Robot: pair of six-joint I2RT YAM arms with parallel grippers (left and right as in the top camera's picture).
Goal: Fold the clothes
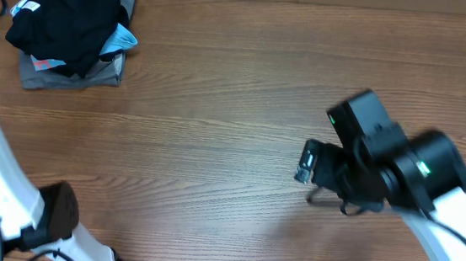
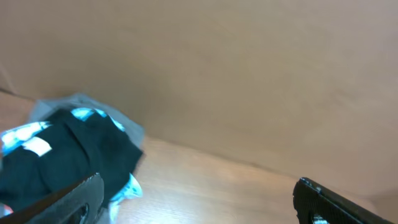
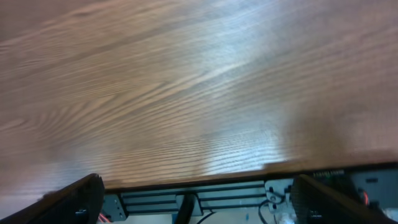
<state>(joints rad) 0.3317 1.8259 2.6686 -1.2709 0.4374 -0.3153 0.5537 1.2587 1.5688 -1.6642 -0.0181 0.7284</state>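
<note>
Left claw (image 2: 199, 202) and right claw (image 3: 196, 193), jaws apart, empty; left should draw back, already high above the black shirt (image 1: 66, 10).

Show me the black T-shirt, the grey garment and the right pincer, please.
black T-shirt (image 1: 65, 16): overhead view, middle of the bunched black cloth.
grey garment (image 1: 76, 81): overhead view, its near edge showing below the black cloth.
right pincer (image 3: 196, 193): right wrist view, midway between its two open fingertips.

Wood-grain table (image 1: 218, 104), grey garment (image 1: 68, 82) at its far-left corner, light blue shirt (image 1: 122, 39) on it (mostly covered)
</note>
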